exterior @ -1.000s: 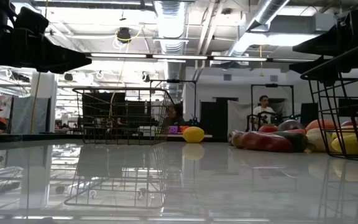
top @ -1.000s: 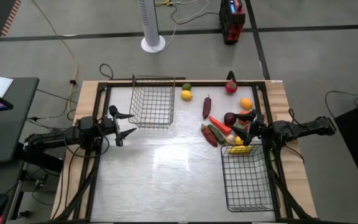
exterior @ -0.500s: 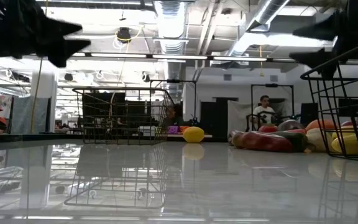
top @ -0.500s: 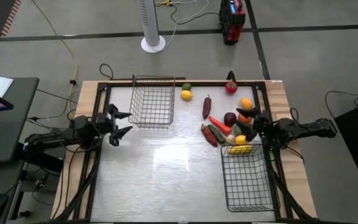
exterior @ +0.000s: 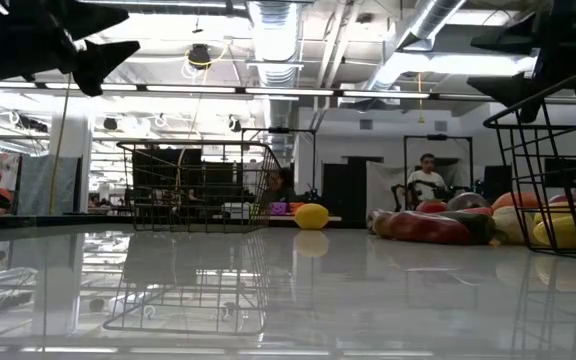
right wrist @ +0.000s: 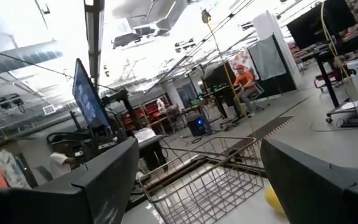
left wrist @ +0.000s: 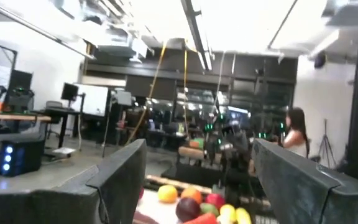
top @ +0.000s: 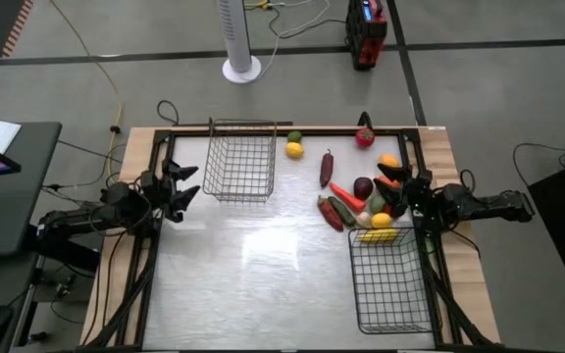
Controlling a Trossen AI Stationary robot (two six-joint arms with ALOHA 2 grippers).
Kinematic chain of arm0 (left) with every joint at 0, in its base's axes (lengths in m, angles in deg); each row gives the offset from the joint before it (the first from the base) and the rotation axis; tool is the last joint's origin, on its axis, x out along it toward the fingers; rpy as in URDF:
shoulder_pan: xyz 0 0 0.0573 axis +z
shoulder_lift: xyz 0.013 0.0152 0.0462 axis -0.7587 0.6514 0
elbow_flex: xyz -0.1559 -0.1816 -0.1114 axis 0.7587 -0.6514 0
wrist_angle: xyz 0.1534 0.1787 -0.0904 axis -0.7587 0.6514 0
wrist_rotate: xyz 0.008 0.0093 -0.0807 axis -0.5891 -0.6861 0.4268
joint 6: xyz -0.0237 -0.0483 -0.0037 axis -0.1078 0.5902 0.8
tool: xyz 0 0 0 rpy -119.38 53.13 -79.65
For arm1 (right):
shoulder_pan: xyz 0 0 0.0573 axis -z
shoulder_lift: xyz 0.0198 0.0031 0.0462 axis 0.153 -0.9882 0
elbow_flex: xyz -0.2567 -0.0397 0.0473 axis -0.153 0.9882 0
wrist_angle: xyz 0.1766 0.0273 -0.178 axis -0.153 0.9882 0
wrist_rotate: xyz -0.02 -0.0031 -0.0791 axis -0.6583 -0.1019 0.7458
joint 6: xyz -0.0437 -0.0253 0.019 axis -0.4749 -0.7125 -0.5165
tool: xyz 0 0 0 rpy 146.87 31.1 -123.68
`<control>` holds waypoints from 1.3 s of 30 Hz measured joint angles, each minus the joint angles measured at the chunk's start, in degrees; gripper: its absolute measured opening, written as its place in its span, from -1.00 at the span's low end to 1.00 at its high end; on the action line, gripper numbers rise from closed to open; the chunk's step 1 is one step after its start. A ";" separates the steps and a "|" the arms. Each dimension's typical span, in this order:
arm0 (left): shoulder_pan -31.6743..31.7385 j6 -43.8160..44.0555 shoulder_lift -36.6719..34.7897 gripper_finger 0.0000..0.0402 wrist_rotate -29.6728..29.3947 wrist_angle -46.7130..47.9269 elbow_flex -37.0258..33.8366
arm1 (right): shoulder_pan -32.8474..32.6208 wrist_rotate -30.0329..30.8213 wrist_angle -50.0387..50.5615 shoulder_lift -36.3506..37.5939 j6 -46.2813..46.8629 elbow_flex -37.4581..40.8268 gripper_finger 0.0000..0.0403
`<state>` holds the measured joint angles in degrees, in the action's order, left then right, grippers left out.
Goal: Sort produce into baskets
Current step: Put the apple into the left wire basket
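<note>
Your right gripper (top: pixel 388 186) hovers with fingers apart over the produce pile (top: pixel 359 201); your left gripper (top: pixel 181 182), fingers apart, waits beside the silvery basket (top: pixel 240 162).

produce (top: pixel 361 201): mixed pile, right | grey basket (top: pixel 241 162): far-left, upright | black basket (top: pixel 392 279): near-right, upright

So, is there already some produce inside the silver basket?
No, in the high view the silver basket holds nothing; only a yellow piece and a green piece lie beside it.
</note>
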<state>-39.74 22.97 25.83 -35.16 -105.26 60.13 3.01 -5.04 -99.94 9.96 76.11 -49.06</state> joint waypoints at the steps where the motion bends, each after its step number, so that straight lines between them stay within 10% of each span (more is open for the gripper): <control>1: 0.00 0.76 0.00 0.39 -0.43 -0.91 0.00 | 0.15 -1.22 0.00 -0.01 0.02 0.00 0.80; 19: 0.65 0.22 9.00 0.39 -10.82 9.49 15.06 | 12.22 -9.74 17.23 -10.73 4.64 -7.50 0.69; 30: 2.93 -7.29 31.64 0.39 -4.98 17.55 25.64 | 23.77 -14.79 36.29 -36.71 4.96 -22.71 0.65; 39: 2.93 -9.59 36.59 0.39 -3.42 17.73 26.93 | 26.66 -17.83 57.13 -59.08 6.45 -37.09 0.70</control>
<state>-36.82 13.39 62.43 -38.58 -87.53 87.06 29.67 -22.87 -42.81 -49.12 82.56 -86.15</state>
